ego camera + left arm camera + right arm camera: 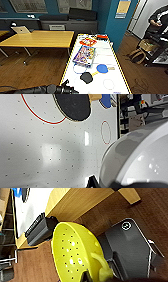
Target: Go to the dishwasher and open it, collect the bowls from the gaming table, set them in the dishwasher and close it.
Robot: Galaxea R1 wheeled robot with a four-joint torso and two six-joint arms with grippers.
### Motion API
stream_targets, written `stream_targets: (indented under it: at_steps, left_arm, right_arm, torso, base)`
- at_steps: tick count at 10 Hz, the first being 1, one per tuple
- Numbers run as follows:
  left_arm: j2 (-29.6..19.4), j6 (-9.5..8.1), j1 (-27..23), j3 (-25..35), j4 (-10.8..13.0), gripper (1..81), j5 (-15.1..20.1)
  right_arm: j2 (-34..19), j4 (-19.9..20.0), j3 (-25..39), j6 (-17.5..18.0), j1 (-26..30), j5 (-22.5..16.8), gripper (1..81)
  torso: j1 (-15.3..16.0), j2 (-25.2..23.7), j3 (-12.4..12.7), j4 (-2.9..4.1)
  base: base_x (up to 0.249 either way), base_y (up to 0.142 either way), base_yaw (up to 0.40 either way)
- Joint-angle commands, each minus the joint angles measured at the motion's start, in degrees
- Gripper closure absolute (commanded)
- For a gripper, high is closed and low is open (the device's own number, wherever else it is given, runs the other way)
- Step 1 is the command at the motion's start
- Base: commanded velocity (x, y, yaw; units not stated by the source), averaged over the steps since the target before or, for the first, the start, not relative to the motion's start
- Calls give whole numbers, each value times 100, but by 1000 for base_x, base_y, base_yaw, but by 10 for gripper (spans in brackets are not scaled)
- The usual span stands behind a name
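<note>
While I look down from the head cam, a long white bench (110,72) w/ a yellow edge runs ahead of me, dotted w/ small holes and marked w/ rings. On it lie a black paddle (86,77), a blue paddle (102,68) just beside it, a colourful game box (84,55) further up, and red items (88,41) near the far end. To the left stands a wooden bench (37,38) carrying an open laptop (21,30). At far right a person (156,21) stands by a dark rack. Wood floor (37,70) all round.

My left arm (45,89) comes in low at the near edge. In the left wrist cam a grey-white bowl (140,159) sits big and close against my left tool, over the white bench; can't tell the fingers' state, apart or together. Black paddle (72,106) is near.

In the right wrist cam a yellow perforated bowl (75,255) sits right at my right tool; grip looks likely but can't tell for sure. Below it: wood floor and my dark base (127,245).
</note>
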Motion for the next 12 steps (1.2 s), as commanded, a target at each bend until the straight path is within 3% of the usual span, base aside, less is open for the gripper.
stream_targets:
  at_steps: [1, 3, 9, 10, 11, 12]
  left_arm:
    - [-547, -3, -292, 717, 436, 811, 202]
    - [-688, 6, 51, 858, 657, 811, 193]
    - [-1128, 6, 1122, 1158, 1439, 811, -148]
    - [-1163, 6, 1351, 1140, 1623, 811, -315]
    - [-1207, 6, 1554, 1131, 1729, 811, -395]
    - [-1242, 6, 1738, 1105, 1852, 811, -413]
  right_arm:
    - [-256, -240, 159, 4, 170, -130, 811]
    - [-177, -258, 141, 4, 170, -139, 811]
    - [-1, -302, -78, 4, 170, -139, 811]
    - [25, -302, -123, 4, 170, -139, 811]
    - [60, -302, -140, 4, 170, -148, 811]
    - [104, -311, -158, 4, 170, -157, 811]
  torso:
    - [0, 0, 285, 0]
    - [2, 2, 413, 0]
    - [-2, 0, 1180, 0]
    - [-5, 0, 1246, 0]
    - [-9, -2, 1082, 0]
    - [-11, -2, 1169, 0]
  base:
    - [0, 0, 0]
    - [0, 0, 0]
    - [0, 0, 0]
    - [0, 0, 0]
    - [0, 0, 0]
    - [0, 0, 0]
